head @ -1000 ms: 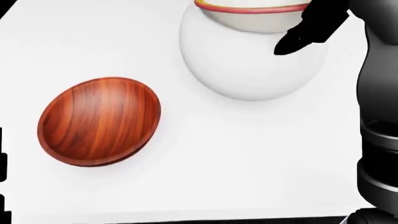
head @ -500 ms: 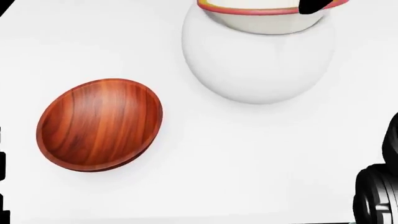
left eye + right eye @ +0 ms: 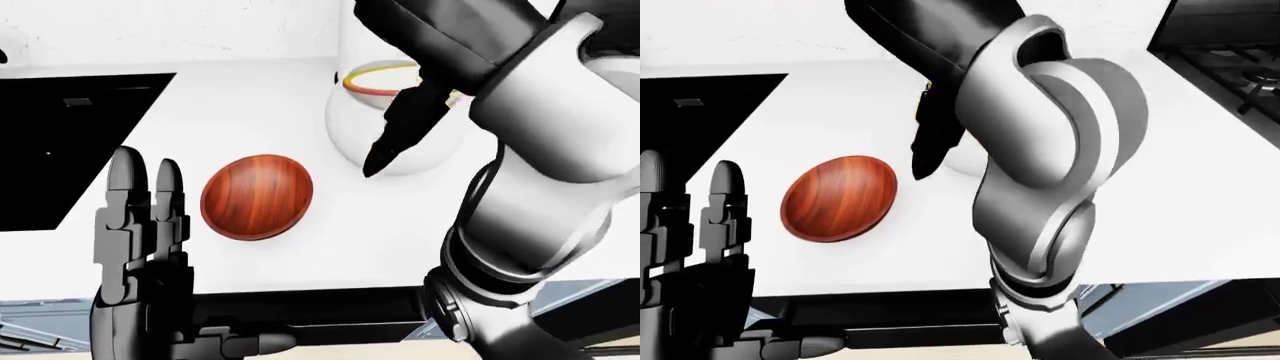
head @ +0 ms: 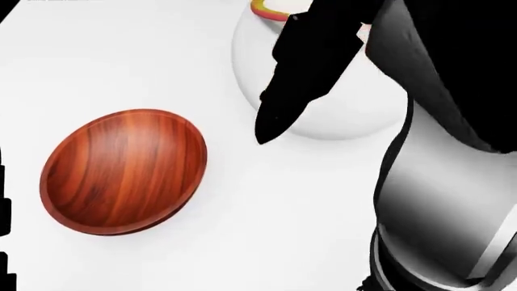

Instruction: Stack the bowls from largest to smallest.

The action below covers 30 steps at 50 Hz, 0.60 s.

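Wooden bowl point(image 4: 123, 171), white bowl point(image 3: 345, 127), no readable writing

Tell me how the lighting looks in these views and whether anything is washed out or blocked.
Head view: the white counter is overexposed, so the white bowl nearly blends in; the wooden bowl stays crisp. The right robot hand reads as a flat black shape. Right-eye view: the right arm blocks the white bowl.

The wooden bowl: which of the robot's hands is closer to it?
Hard to call; probably the left. The left hand stands open beside the wooden bowl, to its left in the left-eye view. The right hand hangs up-right of it, over the white bowl.
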### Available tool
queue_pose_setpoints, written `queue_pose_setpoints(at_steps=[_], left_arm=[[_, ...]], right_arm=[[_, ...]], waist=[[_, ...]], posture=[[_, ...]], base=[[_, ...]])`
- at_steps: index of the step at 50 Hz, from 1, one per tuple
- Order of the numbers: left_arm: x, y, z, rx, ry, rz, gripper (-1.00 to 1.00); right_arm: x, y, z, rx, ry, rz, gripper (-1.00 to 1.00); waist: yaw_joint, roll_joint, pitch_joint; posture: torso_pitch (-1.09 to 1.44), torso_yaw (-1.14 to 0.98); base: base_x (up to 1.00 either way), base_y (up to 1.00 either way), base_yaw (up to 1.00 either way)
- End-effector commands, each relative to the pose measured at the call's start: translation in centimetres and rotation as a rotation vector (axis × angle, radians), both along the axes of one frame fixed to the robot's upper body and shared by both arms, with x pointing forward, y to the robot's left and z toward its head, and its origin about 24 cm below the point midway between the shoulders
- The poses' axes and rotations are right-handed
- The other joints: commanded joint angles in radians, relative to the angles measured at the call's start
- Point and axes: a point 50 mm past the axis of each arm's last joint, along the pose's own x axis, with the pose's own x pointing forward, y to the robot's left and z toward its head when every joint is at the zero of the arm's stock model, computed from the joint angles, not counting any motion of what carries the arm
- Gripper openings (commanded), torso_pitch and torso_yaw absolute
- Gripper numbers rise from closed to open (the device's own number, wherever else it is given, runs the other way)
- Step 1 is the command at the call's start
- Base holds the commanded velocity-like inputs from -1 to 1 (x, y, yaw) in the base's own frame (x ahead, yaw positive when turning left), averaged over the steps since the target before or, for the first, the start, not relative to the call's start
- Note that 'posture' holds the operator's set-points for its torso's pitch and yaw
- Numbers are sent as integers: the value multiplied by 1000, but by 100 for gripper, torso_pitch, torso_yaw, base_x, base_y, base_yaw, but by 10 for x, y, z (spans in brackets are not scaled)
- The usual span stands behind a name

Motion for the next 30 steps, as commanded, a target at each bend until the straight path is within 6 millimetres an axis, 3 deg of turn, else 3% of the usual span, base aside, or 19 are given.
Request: queue_pose_setpoints(at_steps=[1, 15, 20, 30], left_arm=[[-6, -1, 9, 4, -65, -2, 100], [-6, 0, 10, 2, -66, -3, 100], [-6, 0, 10, 2, -65, -3, 100], [-5, -1, 9, 4, -64, -3, 100]], right_arm=[[-8, 7, 0, -13, -49, 16, 100], [-8, 29, -38, -109, 23, 91, 100], [2, 39, -63, -146, 73, 109, 100], [15, 49, -87, -181, 128, 121, 100]], waist=[[1, 3, -19], [-2, 9, -24], [-3, 11, -28], [-4, 11, -34]], posture=[[0, 0], [0, 0], [0, 0], [0, 0]], base=[[0, 0, 0], [0, 0, 0], [0, 0, 0], [0, 0, 0]])
